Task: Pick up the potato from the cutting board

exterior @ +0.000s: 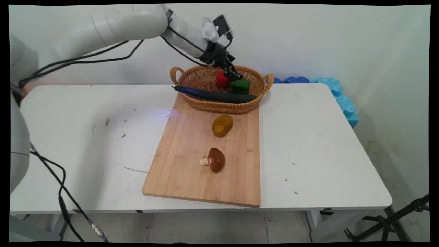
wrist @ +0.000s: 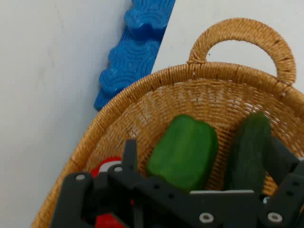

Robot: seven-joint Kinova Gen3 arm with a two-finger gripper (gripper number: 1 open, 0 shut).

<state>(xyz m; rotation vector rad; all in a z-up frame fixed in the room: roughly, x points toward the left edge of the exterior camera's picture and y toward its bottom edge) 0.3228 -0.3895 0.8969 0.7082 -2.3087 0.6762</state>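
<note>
My gripper (exterior: pixel 234 76) reaches down into a wicker basket (exterior: pixel 192 77) at the far end of a wooden cutting board (exterior: pixel 178 161). It is open, and its fingers (wrist: pixel 129 151) stand wide apart above a green pepper (wrist: pixel 184 152). A red vegetable (exterior: pixel 221 79) lies just left of the fingers, partly hidden by the linkage in the hand view. A long dark cucumber (exterior: pixel 219 96) stretches across the basket's front, and its end (wrist: pixel 249 152) lies beside the green pepper (exterior: pixel 241 85). Nothing is held.
On the board lie a yellow-brown potato (exterior: pixel 222 125) and a brown mushroom (exterior: pixel 215 160). Blue foam blocks (exterior: pixel 337 94) line the table's far right edge against the wall. The basket's handle (wrist: pixel 242 33) sticks out toward the table's right side.
</note>
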